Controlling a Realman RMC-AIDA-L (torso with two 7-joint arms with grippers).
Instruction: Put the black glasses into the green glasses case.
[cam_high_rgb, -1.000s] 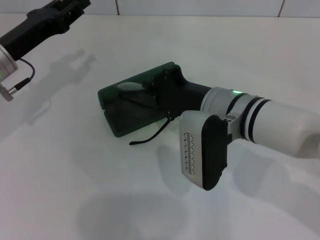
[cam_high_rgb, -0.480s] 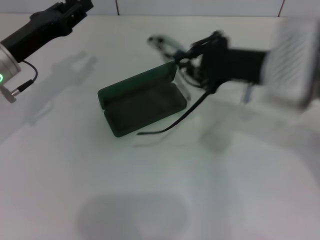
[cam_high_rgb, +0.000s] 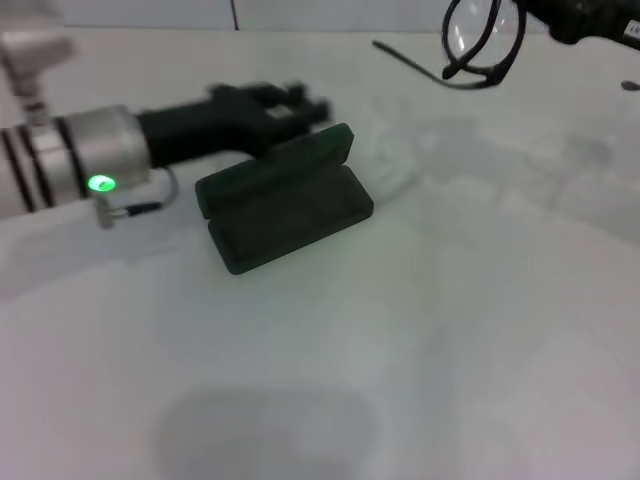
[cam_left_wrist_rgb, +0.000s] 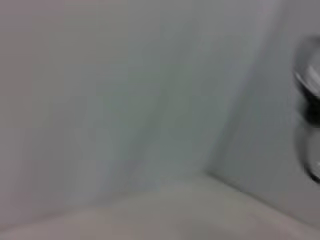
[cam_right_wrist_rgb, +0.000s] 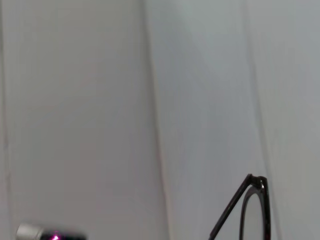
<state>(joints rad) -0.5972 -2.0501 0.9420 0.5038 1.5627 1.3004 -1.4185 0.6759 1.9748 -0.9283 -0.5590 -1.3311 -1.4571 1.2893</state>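
Observation:
The green glasses case (cam_high_rgb: 285, 205) lies open on the white table, its lid (cam_high_rgb: 275, 165) standing up at the back. My right gripper (cam_high_rgb: 535, 15) is at the far right, high above the table, shut on the black glasses (cam_high_rgb: 482, 40), which hang in the air with one temple arm (cam_high_rgb: 410, 58) pointing left. The glasses' frame also shows in the right wrist view (cam_right_wrist_rgb: 250, 210). My left gripper (cam_high_rgb: 295, 100) reaches in from the left and sits just behind the case's lid, blurred by motion. The left wrist view shows mostly blurred white surface, with a blurred dark and silver thing at the right edge.
The white table (cam_high_rgb: 400, 350) stretches in front of and to the right of the case. A tiled wall edge (cam_high_rgb: 300, 15) runs along the back. The left arm's silver wrist with its green light (cam_high_rgb: 95, 165) lies left of the case.
My right gripper has pulled away from the case, up and to the back right, taking the glasses with it. My left arm has swung in from the back left to the case's lid.

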